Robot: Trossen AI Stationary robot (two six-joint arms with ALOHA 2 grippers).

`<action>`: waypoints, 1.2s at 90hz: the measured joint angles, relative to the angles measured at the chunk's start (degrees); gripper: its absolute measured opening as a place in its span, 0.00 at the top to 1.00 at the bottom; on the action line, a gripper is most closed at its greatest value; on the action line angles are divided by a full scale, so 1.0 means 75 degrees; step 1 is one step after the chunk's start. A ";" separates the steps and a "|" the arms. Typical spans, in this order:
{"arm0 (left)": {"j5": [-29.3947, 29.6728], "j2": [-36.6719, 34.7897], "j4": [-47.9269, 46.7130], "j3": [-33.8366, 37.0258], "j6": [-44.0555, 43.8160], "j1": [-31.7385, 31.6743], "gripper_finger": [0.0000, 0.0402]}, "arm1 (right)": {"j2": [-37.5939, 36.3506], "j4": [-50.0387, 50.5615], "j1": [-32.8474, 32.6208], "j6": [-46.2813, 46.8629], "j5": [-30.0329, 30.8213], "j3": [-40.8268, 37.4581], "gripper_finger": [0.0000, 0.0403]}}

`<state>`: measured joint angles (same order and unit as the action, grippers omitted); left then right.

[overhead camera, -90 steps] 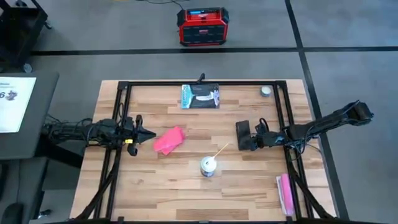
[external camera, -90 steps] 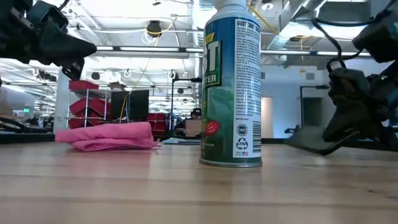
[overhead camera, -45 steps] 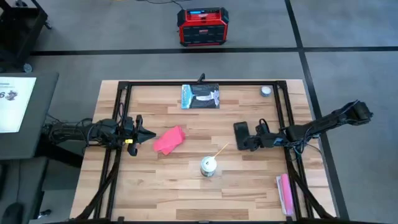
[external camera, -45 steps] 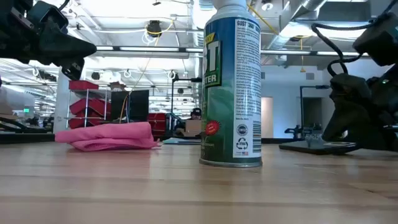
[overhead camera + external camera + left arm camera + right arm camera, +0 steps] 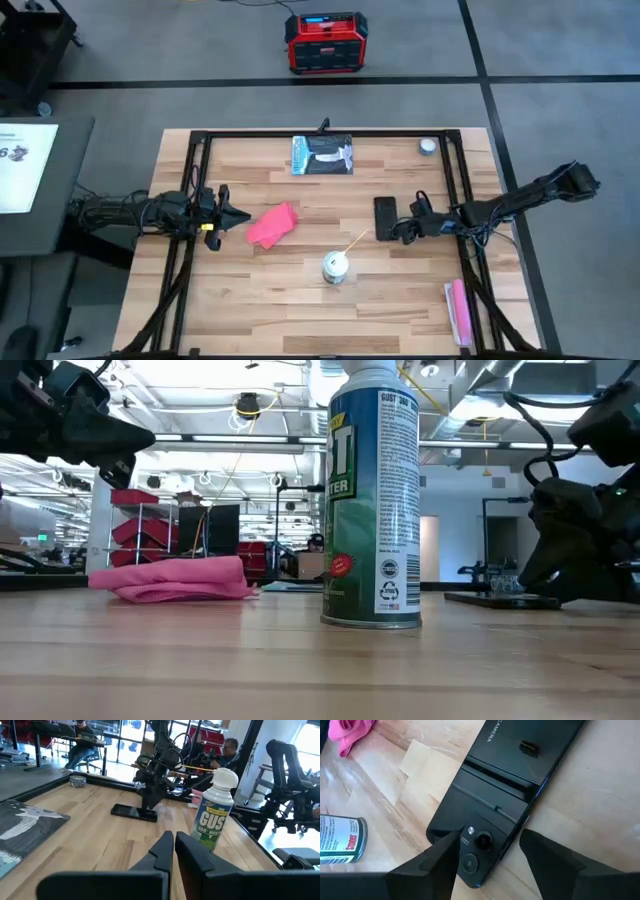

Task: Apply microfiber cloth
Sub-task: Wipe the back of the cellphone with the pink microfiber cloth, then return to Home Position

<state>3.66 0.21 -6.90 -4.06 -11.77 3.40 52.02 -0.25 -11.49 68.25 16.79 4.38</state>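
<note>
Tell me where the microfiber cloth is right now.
In the high view the microfiber cloth lies crumpled left of table centre, just ahead of the left gripper and up-left of the spray can.

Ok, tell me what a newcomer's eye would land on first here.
The crumpled microfiber cloth stands out bright pink on the wooden table, just ahead of the shut left gripper. Right of centre, the open right gripper straddles one end of a black phone lying flat. A duster spray can stands upright nearer the front edge.

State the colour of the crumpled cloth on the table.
Bright pink; the microfiber cloth shows best in the high view.
</note>
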 joint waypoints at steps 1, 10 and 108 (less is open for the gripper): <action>0.0002 0.0000 -0.0017 -0.0007 0.0000 0.0001 0.99 | -0.0004 0.0001 0.0000 0.0001 -0.0004 0.0000 0.49; 0.0006 0.0006 -0.0195 -0.0155 0.0024 0.0003 0.99 | -0.0100 0.0029 0.0000 -0.0033 -0.0094 -0.0003 0.49; -0.0112 0.0003 -0.0429 -0.0360 0.0344 0.0000 0.99 | -0.2547 -0.0051 -0.0250 -0.5175 0.0083 0.0770 1.00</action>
<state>2.81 0.23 -10.12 -6.76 -9.19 3.40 32.92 -0.63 -13.36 29.43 17.41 10.16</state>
